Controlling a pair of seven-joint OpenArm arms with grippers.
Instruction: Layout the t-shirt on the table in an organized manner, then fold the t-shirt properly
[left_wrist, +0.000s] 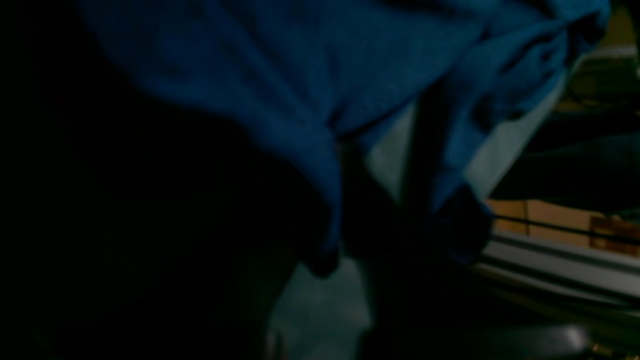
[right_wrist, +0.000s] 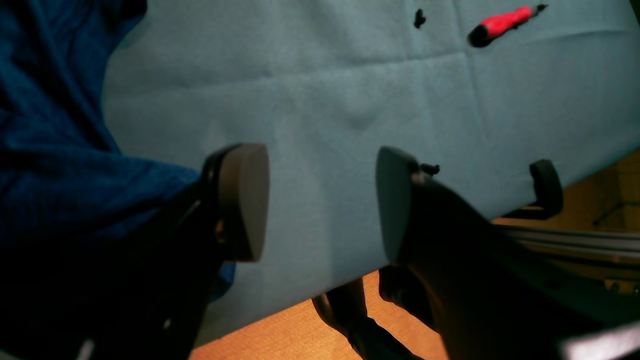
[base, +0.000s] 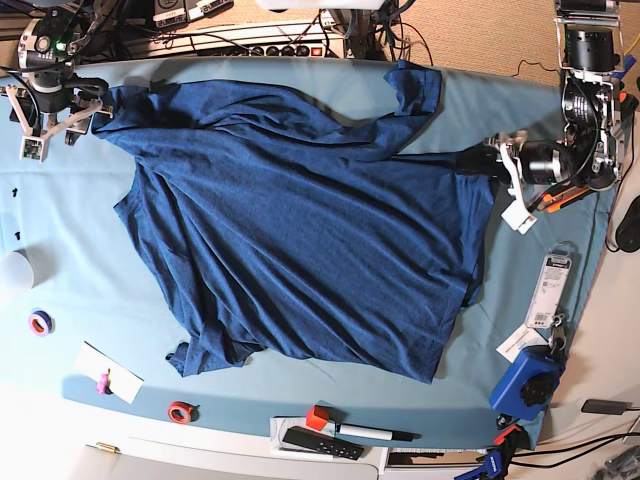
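Loosely spread, the wrinkled t-shirt (base: 300, 220) is pinched by the left gripper (base: 490, 160); right gripper (right_wrist: 320, 200) gapes.

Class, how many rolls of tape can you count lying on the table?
2. A purple roll of tape lies near the table's left edge; a red roll of tape lies near the front edge, below the t-shirt. Others may be hidden under the shirt.

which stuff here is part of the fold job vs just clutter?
Job:
- t-shirt, spread out, still wrinkled
- table
- left gripper, shut on the shirt's edge
- right gripper, open, beside the shirt

Clutter:
- red screwdriver
- tape rolls
- marker
- blue tool
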